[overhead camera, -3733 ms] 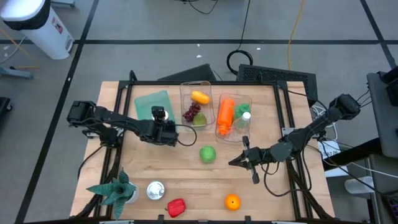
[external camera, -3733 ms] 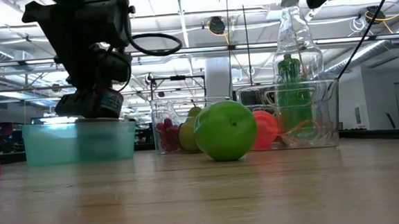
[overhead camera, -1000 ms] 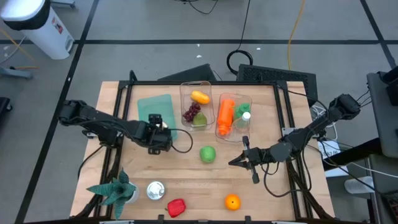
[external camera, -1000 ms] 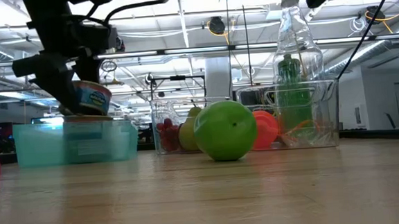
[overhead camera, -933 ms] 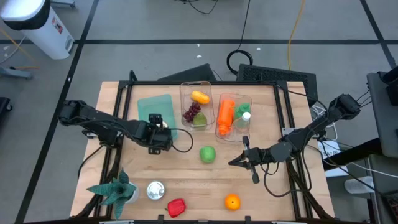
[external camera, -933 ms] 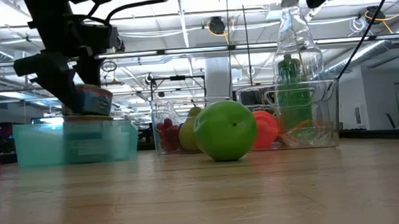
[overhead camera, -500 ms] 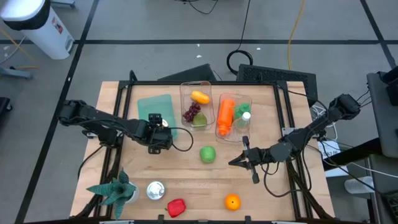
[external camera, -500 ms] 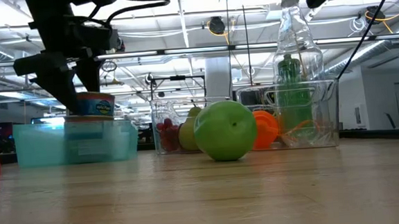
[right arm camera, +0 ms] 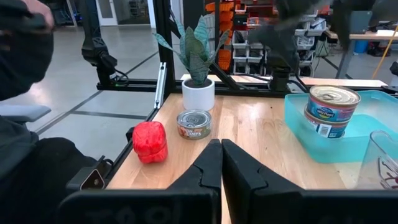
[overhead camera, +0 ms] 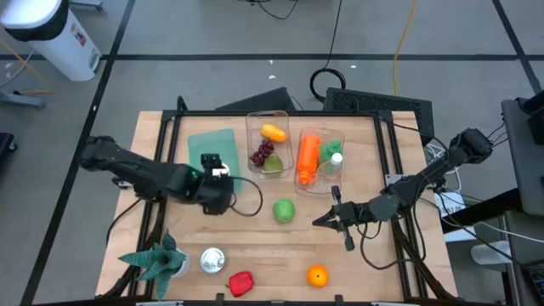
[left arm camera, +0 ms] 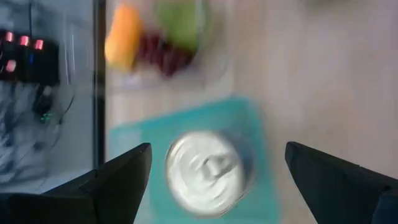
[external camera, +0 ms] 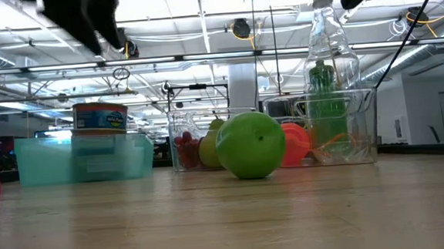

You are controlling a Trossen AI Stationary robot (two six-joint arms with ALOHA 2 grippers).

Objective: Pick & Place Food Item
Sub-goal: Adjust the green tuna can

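Note:
A blue-labelled can (external camera: 99,117) stands upright on a second can (right arm camera: 323,127) inside the teal bin (overhead camera: 202,141); its silver lid (left arm camera: 208,173) shows in the left wrist view. My left gripper (external camera: 96,20) hangs open above the top can, its fingers (left arm camera: 121,180) wide on either side and clear of it. My right gripper (overhead camera: 327,219) is shut and hovers at the table's right, near the green apple (overhead camera: 284,210), touching nothing.
Two clear bins at the far side hold fruit (overhead camera: 268,146) and an orange bottle with a clear bottle (overhead camera: 320,158). Along the near edge stand a potted plant (overhead camera: 158,259), a flat tin (overhead camera: 212,258), a red pepper (overhead camera: 241,282) and an orange (overhead camera: 317,275). A person in dark clothes (right arm camera: 18,93) sits beside the table.
My left gripper set the tilted can down level on the can in the teal bin, let go of it and rose back toward the near edge. The can now stands free on the lower can. My right arm kept still.

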